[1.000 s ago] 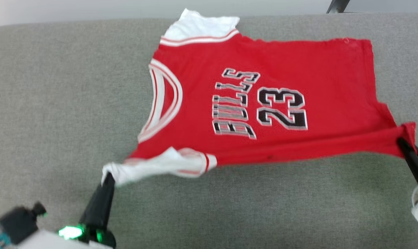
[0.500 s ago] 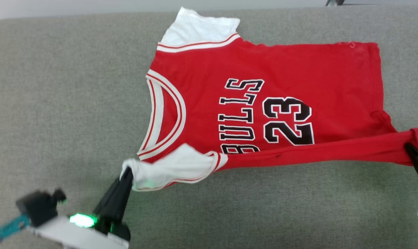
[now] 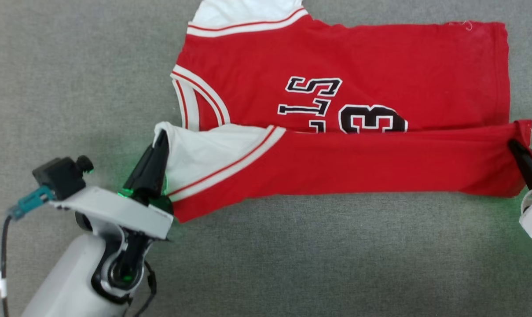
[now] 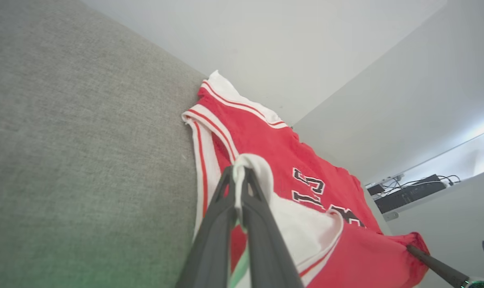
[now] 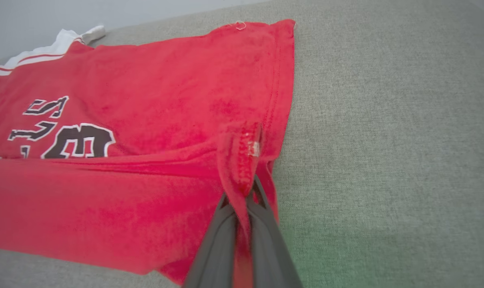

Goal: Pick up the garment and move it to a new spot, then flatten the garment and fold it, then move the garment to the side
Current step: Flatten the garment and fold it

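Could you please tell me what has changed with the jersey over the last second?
The left gripper, on the white sleeve, and the right gripper, on the hem corner, carried the near edge of the jersey away from the robot, folding it over the front and hiding part of the lettering. Both grips held; the far half stayed flat on the grey surface.

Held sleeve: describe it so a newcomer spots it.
On the grey surface lies the red garment, near edge folded over its lettering. The white sleeve at the fold's left end is pinched by the left gripper; the other white sleeve lies flat.
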